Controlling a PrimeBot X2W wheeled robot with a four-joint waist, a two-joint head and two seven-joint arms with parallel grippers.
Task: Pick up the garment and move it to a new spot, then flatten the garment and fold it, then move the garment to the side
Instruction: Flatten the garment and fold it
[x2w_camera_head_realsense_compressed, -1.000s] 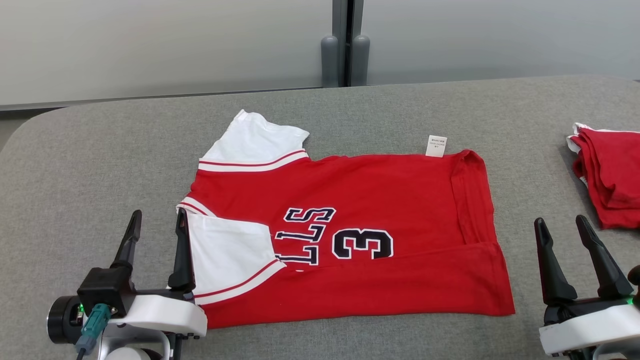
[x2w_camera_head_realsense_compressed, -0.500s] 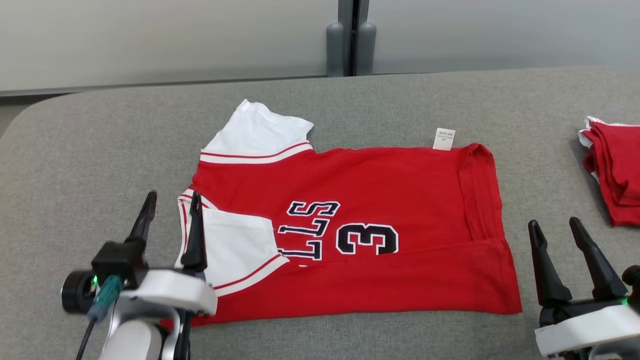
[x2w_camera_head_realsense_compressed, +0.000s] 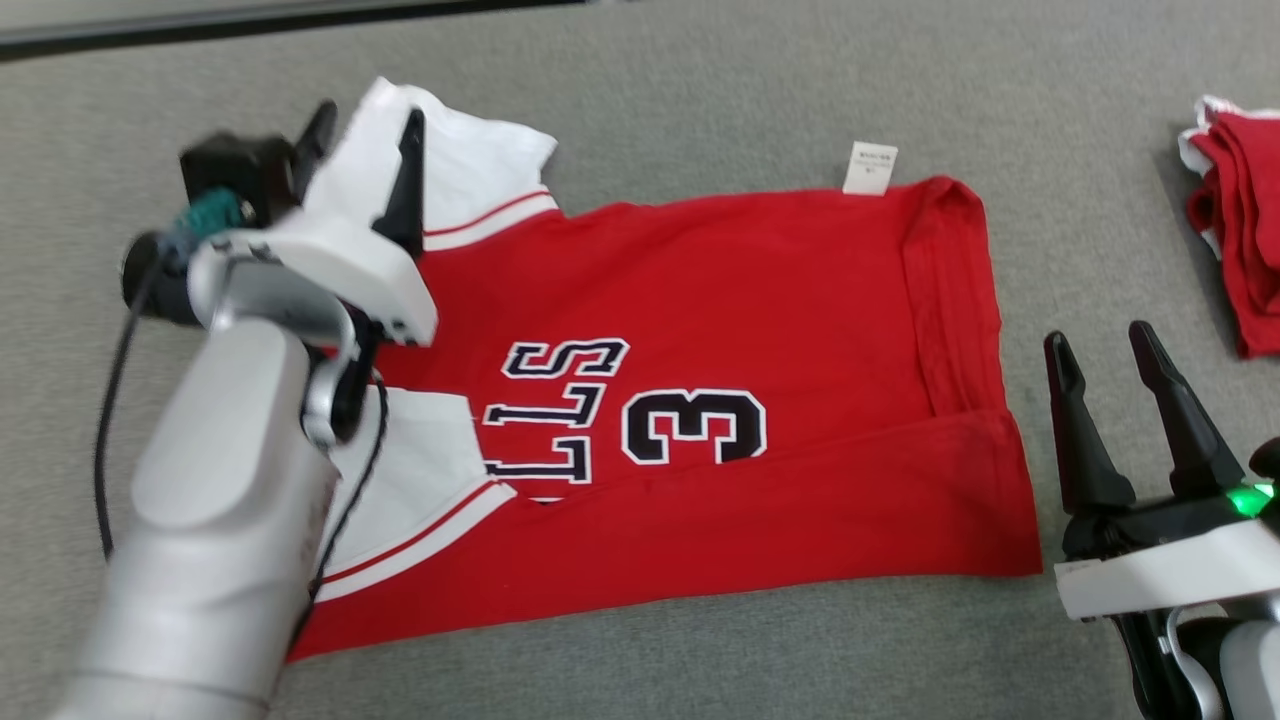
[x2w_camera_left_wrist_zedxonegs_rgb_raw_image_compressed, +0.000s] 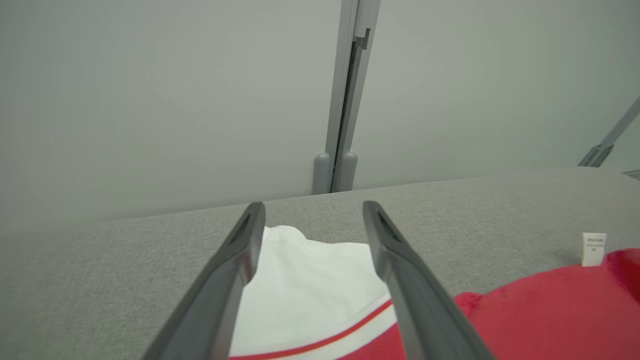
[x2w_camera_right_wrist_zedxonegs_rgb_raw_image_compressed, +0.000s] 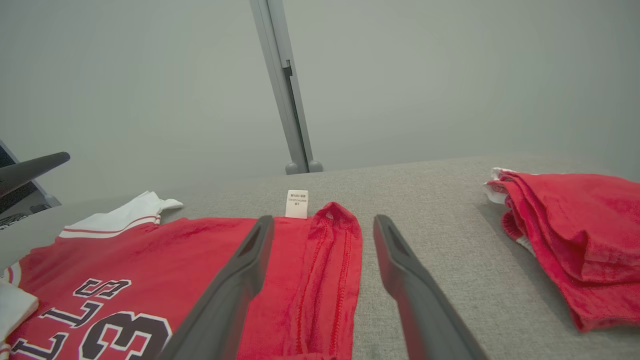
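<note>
Red shirt (x2w_camera_head_realsense_compressed: 750, 280) spread flat across the grey worktop (x2w_camera_head_realsense_compressed: 700, 90), collar end toward the robot's left, hem toward its right. Near long edge already turned up over the body, near sleeve (x2w_camera_head_realsense_compressed: 420, 470) laid inward beside the lettering. Judged mid-fold, with the far sleeve (x2w_camera_head_realsense_compressed: 470, 160) the one piece left sticking out.

Hence the left tool (x2w_camera_head_realsense_compressed: 368, 120) reached out above that white sleeve, fingers apart on either side of it, gripping nothing yet. Likely lined up to pinch the cloth and bring it in over the red. Right tool (x2w_camera_head_realsense_compressed: 1098, 340) released as well, parked just beside the hem corner and clear of the cloth, probably waiting for a two-handed fold. Pile of red clothes (x2w_camera_head_realsense_compressed: 1240, 200) well apart at the right, out of the way.

Against a second ago: left tool gone from the near sleeve to the far one, arm stretched across the collar end. Right tool much where it was; shirt unmoved. Head camera tipped downward, wall lost from the top, so no shift of the things themselves.
</note>
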